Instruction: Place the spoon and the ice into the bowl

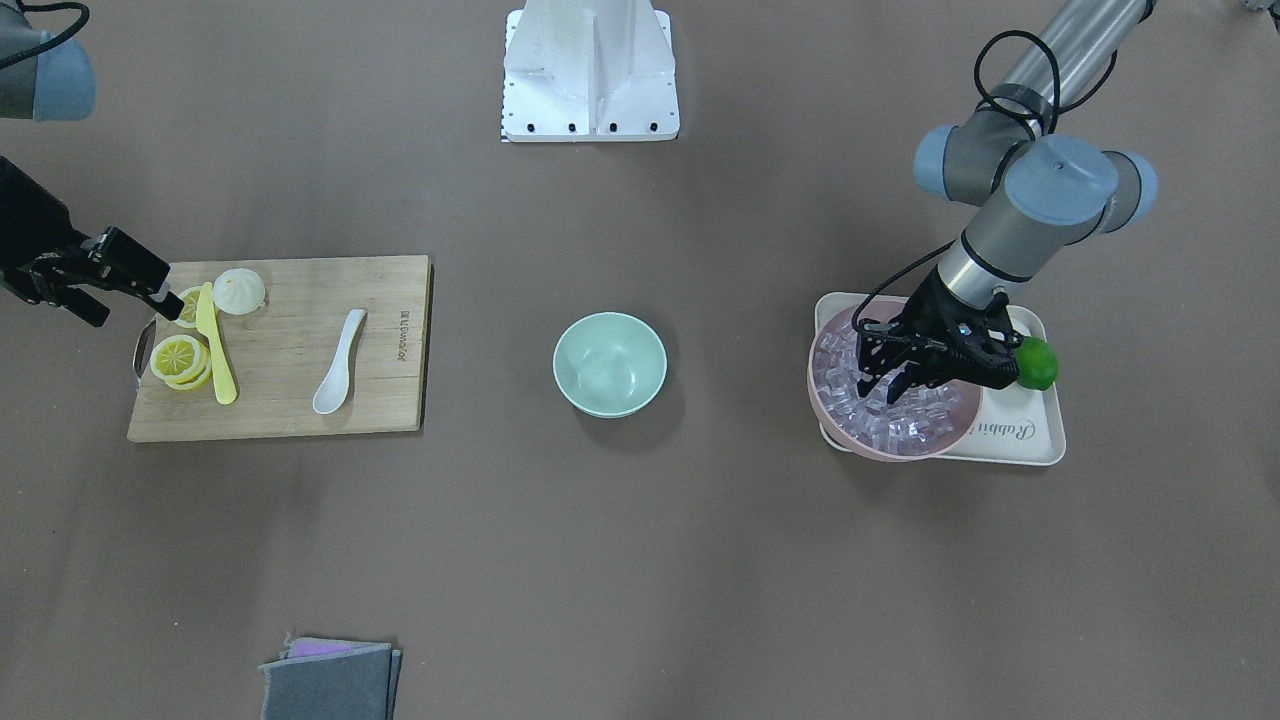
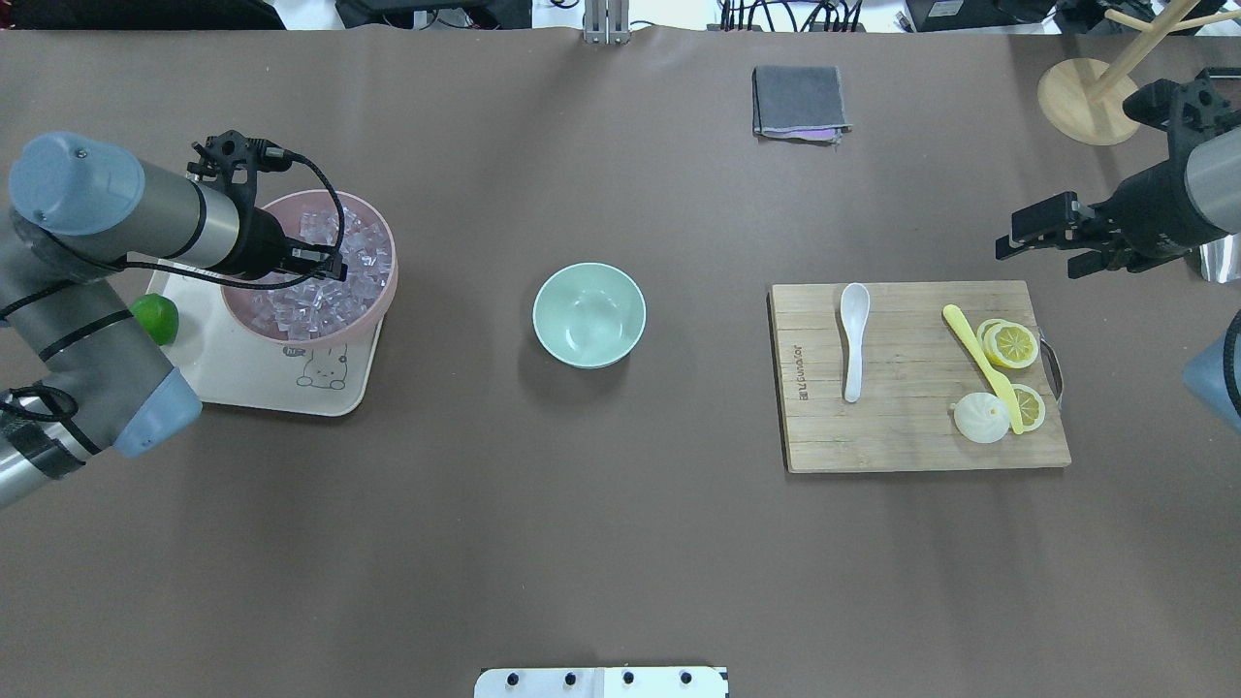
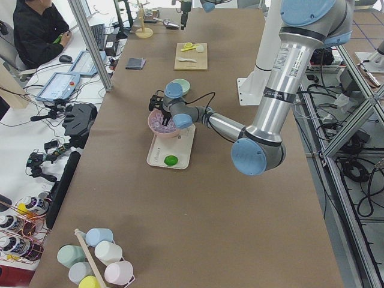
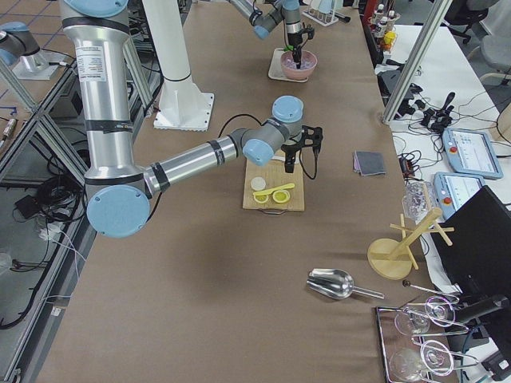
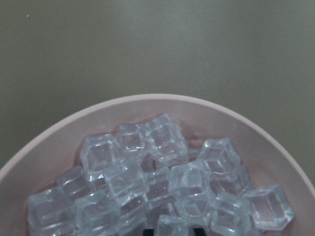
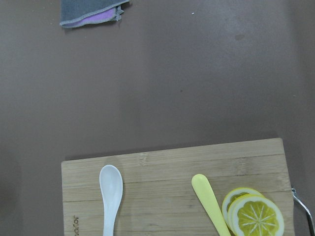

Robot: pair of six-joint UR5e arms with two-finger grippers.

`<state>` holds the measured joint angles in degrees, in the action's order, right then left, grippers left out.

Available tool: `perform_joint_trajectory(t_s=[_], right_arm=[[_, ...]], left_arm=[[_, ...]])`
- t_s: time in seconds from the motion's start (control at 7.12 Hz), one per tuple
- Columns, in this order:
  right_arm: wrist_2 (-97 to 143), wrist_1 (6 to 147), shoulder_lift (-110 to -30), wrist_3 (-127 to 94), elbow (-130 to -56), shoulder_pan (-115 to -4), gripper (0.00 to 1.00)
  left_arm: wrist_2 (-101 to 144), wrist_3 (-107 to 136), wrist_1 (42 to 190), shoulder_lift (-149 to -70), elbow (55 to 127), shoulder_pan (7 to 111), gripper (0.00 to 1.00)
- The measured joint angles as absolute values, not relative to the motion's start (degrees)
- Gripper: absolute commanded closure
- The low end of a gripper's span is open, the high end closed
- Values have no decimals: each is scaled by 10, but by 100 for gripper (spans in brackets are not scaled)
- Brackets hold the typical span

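Note:
The white spoon (image 1: pixel 340 365) lies on the cutting board, scoop towards the front; it also shows in the overhead view (image 2: pixel 853 334) and the right wrist view (image 6: pixel 110 191). The mint-green bowl (image 1: pixel 610 362) (image 2: pixel 588 315) stands empty at the table's middle. Ice cubes (image 1: pixel 900 425) (image 2: pixel 364 262) (image 5: pixel 128 179) fill a pink bowl (image 1: pixel 815 385) (image 5: pixel 147 105). My left gripper (image 1: pixel 885 385) is down in the ice, its fingertips (image 5: pixel 198 231) close on either side of one cube. My right gripper (image 1: pixel 135 305) (image 2: pixel 1037 257) is open and empty, hovering off the board's outer end.
The pink bowl sits on a cream tray (image 1: pixel 1030 440) with a green lime (image 1: pixel 1038 362). The wooden cutting board (image 1: pixel 290 400) also holds a yellow knife (image 1: pixel 215 345), lemon slices (image 1: pixel 178 358) and a white bun (image 1: pixel 240 290). A grey cloth (image 2: pixel 800 102) and a wooden stand (image 2: pixel 1081 97) lie on the far side.

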<state>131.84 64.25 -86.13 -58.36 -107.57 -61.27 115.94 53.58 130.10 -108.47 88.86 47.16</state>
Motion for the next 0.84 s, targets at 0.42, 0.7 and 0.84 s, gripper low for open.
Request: perform_joint_trajectory(t_s=[0.42,0.7,0.84], right_arm=[[1319,642,-861,-584,-1076,-613,0],[1316,643,-859,-584,-1076,-604,0],[1304,644,-855,-586,-1076,-589,0]], left_arm=[[1167,536,1298,-1084,905,478,100],[1184,536,1296,-1086,918,501,100],[1189,536,1295,-1088,924,509,100]])
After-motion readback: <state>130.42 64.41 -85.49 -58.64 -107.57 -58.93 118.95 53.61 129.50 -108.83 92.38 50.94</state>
